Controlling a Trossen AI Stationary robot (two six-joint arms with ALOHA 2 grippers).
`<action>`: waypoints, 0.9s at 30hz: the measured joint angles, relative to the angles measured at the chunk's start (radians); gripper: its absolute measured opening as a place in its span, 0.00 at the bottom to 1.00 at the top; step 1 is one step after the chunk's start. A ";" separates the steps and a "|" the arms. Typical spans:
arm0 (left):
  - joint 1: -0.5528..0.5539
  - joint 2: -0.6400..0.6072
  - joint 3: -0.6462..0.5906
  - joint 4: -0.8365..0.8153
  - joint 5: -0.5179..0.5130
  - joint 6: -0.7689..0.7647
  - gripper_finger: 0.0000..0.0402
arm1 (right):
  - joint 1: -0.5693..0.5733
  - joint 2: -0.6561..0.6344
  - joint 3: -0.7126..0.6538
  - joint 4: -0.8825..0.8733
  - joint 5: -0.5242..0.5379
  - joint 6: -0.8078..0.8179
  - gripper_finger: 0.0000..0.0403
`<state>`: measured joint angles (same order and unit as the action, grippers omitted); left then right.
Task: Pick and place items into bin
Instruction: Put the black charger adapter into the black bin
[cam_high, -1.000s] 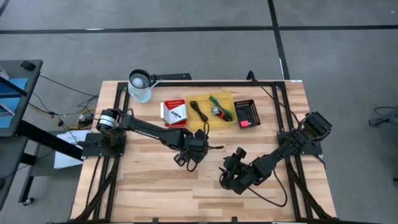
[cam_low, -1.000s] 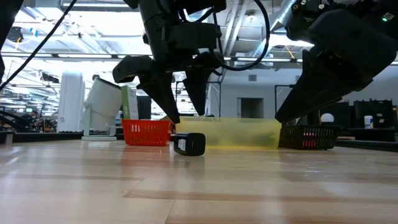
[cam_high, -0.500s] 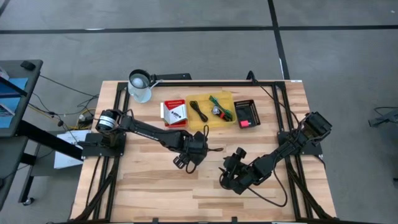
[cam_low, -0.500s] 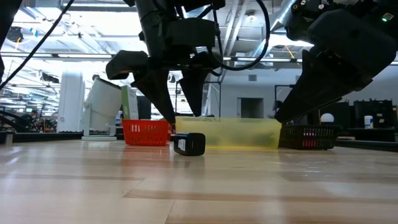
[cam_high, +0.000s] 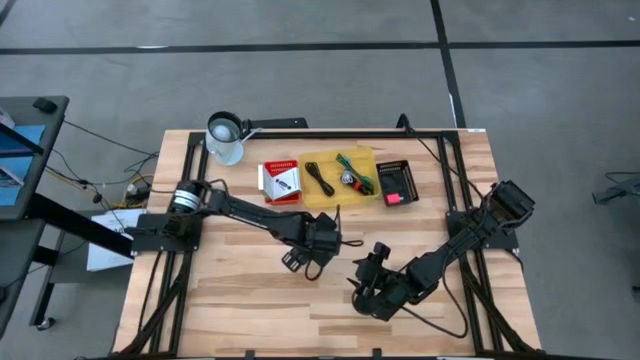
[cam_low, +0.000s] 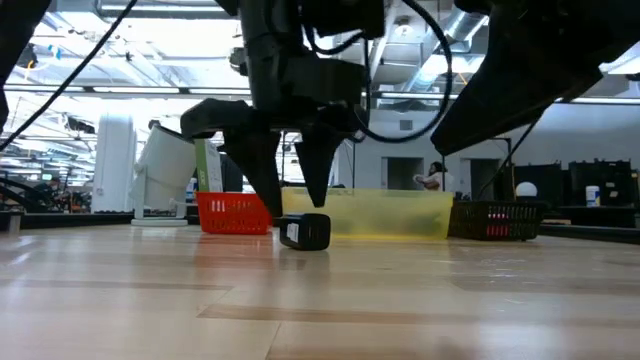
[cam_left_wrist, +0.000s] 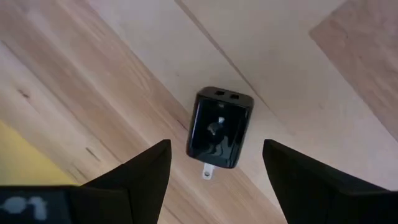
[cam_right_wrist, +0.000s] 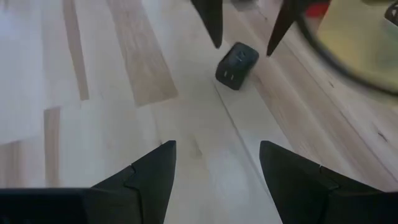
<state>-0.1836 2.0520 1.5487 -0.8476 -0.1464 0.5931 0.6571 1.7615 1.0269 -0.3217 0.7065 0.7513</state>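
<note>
A small black plug adapter lies flat on the wood, also seen in the low view and the right wrist view. My left gripper is open and points down over it, one finger on each side, touching nothing; in the high view it hides the adapter. My right gripper is open and empty, hovering nearer the table's near edge. A white packet lies in the red basket. Black cords, a green piece and a silvery piece lie in the yellow tray. Red-pink pieces lie in the black basket.
The three bins stand in a row toward the far edge. A white pitcher sits at the far left. Black frame rails run along the table's sides. Bare wood lies between the arms and the near edge. A person shows far off in the room.
My left gripper has come down over the adapter and shifted a little toward the near right, its fingers staying apart. My right gripper has moved slightly toward the near left. The adapter has stayed in place.
</note>
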 joint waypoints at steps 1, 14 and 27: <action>0.000 0.015 0.019 -0.015 -0.002 0.002 0.62 | 0.003 0.000 0.000 -0.004 0.002 0.000 0.57; 0.011 0.038 0.067 -0.066 0.001 0.024 0.62 | 0.018 0.000 0.000 -0.015 0.001 0.008 0.57; 0.014 0.038 0.067 -0.108 0.011 0.024 0.62 | 0.017 0.000 0.000 -0.015 0.000 0.008 0.57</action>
<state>-0.1695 2.0903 1.6161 -0.9558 -0.1354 0.6172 0.6739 1.7615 1.0267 -0.3363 0.7064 0.7597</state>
